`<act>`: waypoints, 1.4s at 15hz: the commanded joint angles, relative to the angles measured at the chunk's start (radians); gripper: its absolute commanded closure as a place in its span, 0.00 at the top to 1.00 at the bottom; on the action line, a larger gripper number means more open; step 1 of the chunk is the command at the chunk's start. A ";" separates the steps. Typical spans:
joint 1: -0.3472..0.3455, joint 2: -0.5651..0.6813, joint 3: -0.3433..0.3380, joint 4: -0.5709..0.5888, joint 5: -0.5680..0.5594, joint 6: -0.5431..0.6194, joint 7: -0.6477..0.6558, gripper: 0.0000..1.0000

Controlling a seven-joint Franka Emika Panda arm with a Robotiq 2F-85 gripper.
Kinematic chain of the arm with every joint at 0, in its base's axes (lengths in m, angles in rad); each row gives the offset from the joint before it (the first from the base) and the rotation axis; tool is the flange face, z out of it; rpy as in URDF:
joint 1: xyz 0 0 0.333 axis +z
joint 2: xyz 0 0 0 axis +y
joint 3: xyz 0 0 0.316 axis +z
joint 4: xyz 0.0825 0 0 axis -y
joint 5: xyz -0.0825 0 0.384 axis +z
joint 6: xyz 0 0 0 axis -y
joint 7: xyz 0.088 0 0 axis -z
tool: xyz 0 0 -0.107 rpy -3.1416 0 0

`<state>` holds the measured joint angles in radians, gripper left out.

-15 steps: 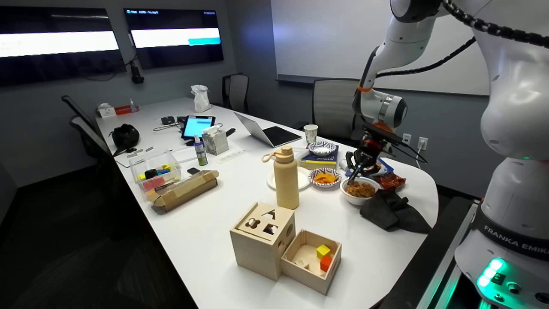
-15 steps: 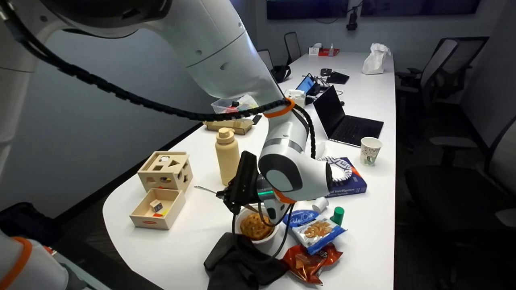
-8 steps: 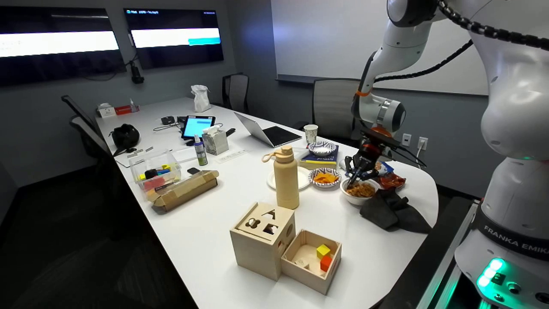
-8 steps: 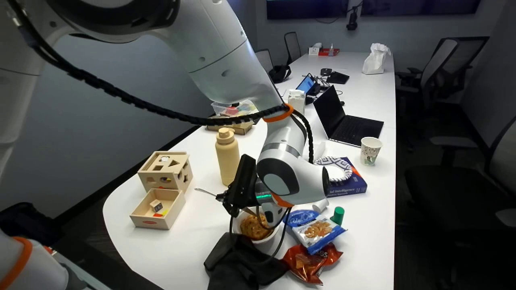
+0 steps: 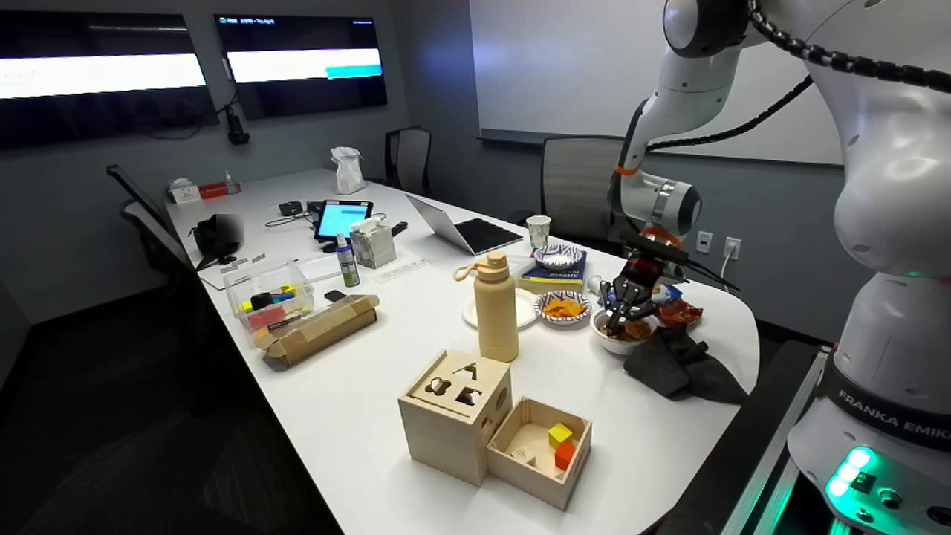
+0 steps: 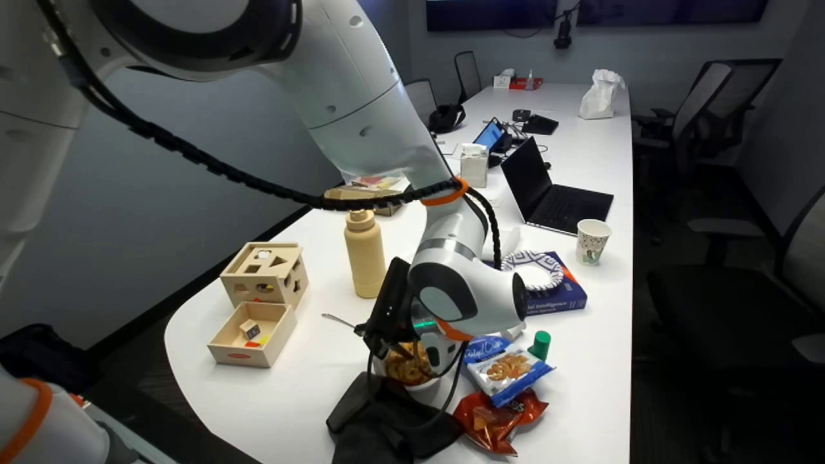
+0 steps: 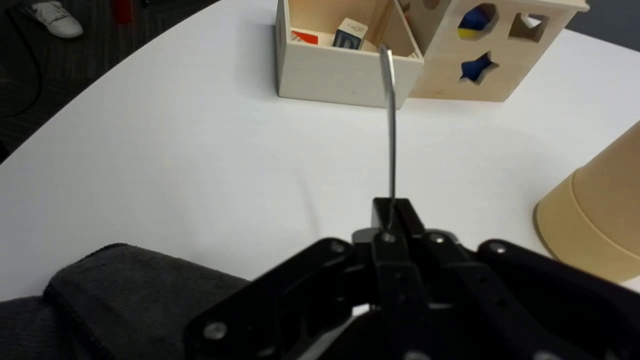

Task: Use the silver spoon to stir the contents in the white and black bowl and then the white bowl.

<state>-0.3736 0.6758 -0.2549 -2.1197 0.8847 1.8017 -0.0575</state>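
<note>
The white bowl (image 5: 609,345) with orange-red contents stands near the table's near end; it also shows in an exterior view (image 6: 422,388), partly behind the arm. My gripper (image 7: 393,212) is shut on the silver spoon (image 7: 391,130); the handle sticks out past the fingertips, also in an exterior view (image 6: 338,319). The gripper is low over the white bowl in both exterior views. The spoon's lower end is hidden. The white and black bowl (image 5: 564,321), patterned with yellow-orange contents, stands beside the white bowl; the arm hides it in an exterior view.
A dark cloth (image 5: 680,368) lies against the white bowl. Snack bags (image 6: 506,370) lie beside it. A tan bottle (image 5: 498,312), a wooden shape box (image 5: 446,431) and an open wooden tray (image 7: 340,75) stand nearby. Another patterned bowl (image 5: 559,266) sits on books (image 6: 561,299).
My gripper has moved down toward the white bowl, with the spoon still held. In an exterior view the spoon handle has shifted down and slightly right. The bowls look unmoved.
</note>
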 commanded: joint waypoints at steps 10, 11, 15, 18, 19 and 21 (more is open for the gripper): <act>-0.021 -0.034 0.048 0.003 0.131 0.068 -0.082 0.01; -0.023 -0.032 0.049 0.006 0.136 0.047 -0.095 0.01; -0.035 -0.011 0.045 0.024 0.131 -0.068 -0.126 0.01; -0.048 -0.001 0.033 0.027 0.124 -0.145 -0.140 0.01; -0.051 0.002 0.029 0.025 0.122 -0.165 -0.144 0.01; -0.062 0.013 0.017 0.027 0.125 -0.191 -0.151 0.01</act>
<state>-0.4148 0.6709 -0.2224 -2.1056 1.0018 1.6721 -0.1847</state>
